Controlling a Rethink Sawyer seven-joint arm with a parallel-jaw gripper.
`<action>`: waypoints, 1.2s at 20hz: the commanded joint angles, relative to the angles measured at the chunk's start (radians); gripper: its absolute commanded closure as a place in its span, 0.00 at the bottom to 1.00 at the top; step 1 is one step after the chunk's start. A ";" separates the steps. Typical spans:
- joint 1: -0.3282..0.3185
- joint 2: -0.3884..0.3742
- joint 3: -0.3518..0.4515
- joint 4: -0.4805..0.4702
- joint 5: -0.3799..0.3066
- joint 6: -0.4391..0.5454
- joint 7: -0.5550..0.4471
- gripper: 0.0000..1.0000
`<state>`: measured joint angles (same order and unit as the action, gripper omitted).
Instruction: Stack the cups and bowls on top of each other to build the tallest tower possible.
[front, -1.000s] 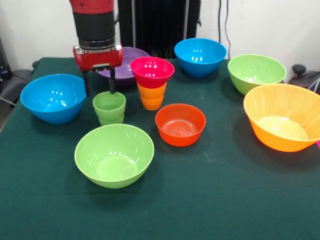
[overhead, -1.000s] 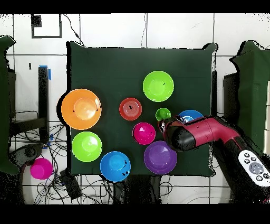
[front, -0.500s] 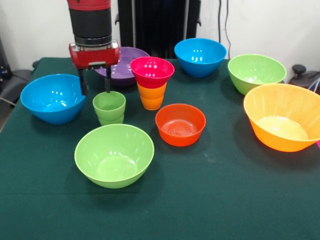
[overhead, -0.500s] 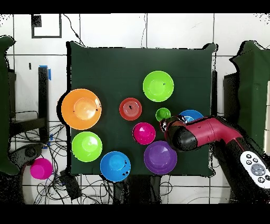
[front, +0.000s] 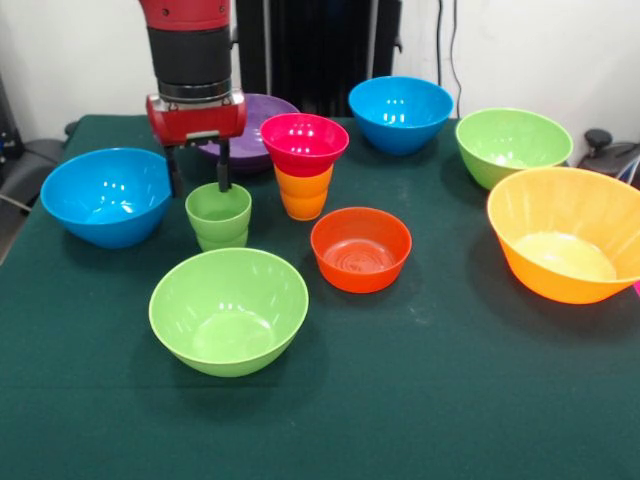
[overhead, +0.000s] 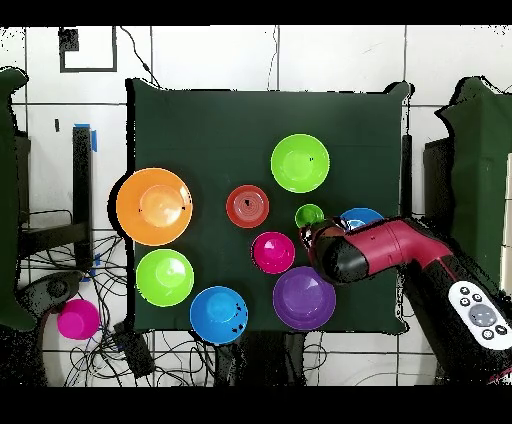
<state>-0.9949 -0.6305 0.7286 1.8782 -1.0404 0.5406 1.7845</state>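
Light green cup upright on the dark green table, left of frame centre in the front view; gripper directly behind and above it, two dark fingers spread apart, holding nothing, one tip at the cup's far rim; orange cup just right, small magenta bowl seated on its mouth; orange-red bowl lower right of that pair; light green bowl nearest the bottom edge; blue bowl at left; purple bowl behind the gripper; second blue bowl top centre; second light green bowl upper right; large orange bowl at right edge.
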 joint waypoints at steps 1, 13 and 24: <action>0.069 0.060 -0.066 -0.063 -0.112 -0.070 -0.046 0.00; 0.116 0.126 -0.111 -0.184 -0.110 -0.112 -0.027 0.00; 0.119 0.096 -0.135 -0.173 -0.077 -0.119 -0.048 0.00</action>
<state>-0.9078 -0.5583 0.6657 1.7815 -1.0398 0.4390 1.7845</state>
